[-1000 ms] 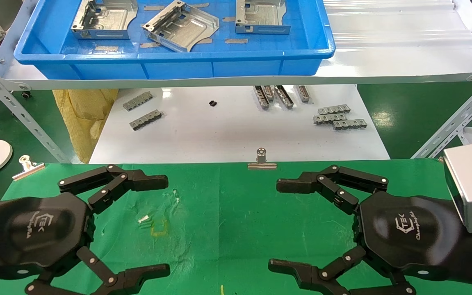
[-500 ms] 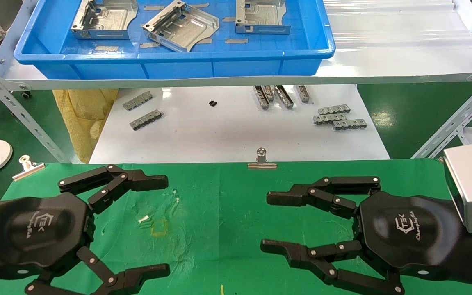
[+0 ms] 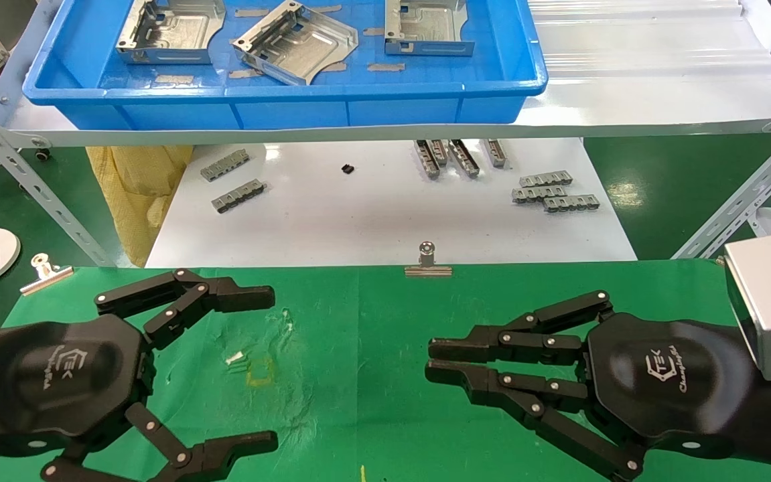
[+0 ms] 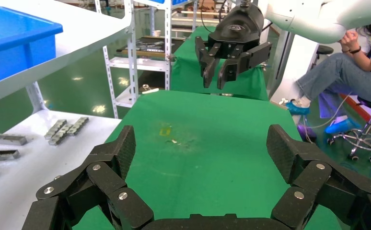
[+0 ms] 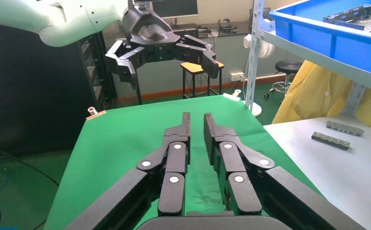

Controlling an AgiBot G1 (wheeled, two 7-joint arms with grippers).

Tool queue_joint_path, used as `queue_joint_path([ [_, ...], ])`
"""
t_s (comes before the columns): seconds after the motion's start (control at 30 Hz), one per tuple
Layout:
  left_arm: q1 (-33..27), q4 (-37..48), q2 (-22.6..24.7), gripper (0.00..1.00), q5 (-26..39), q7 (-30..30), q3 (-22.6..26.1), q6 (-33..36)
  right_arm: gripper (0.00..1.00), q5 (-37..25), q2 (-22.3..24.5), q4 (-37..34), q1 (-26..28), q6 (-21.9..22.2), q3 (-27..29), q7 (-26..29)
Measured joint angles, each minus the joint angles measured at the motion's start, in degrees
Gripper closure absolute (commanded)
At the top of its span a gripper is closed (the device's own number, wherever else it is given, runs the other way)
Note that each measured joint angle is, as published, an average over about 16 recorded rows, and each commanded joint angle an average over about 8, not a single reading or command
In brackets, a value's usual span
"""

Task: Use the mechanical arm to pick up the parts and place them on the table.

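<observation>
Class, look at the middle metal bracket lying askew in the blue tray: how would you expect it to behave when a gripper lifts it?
The middle bracket looks like thin stamped sheet metal, so probably stiff and light. Its shiny surface may slip between fingers. The upturned flanges offer edges to pinch, and being flat, it is unlikely to roll in the blue tray.

A bright blue plastic tray is sitting on a white metal shelf. Below, small grey slotted metal strips are lying scattered across a white board, beside a crumpled yellow bag.
</observation>
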Motion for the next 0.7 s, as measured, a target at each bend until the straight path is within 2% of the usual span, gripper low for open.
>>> queue_joint_path([
  [0.17, -3.32, 0.9, 1.0, 0.0, 0.96, -0.9, 0.05, -1.74, 1.0, 0.0, 0.0, -0.01, 0.01, 0.0, -0.01, -0.01],
  [0.3, -9.24, 3.74, 3.28, 0.0, 4.05, -2.19, 1.14, -4.19, 1.0, 0.01, 0.0, -0.02, 0.01, -0.01, -0.02, -0.01],
  [0.47, -21.05, 12.31, 8.93, 0.0, 11.78, -3.84, 4.45, -8.78, 1.0, 0.01, 0.0, -0.03, 0.02, -0.01, -0.03, -0.02],
  [0.7, -39.81, 32.73, 20.68, 0.0, 26.74, -4.4, 11.28, -18.8, 1.0, 0.02, 0.01, -0.04, 0.03, -0.01, -0.05, -0.03],
])
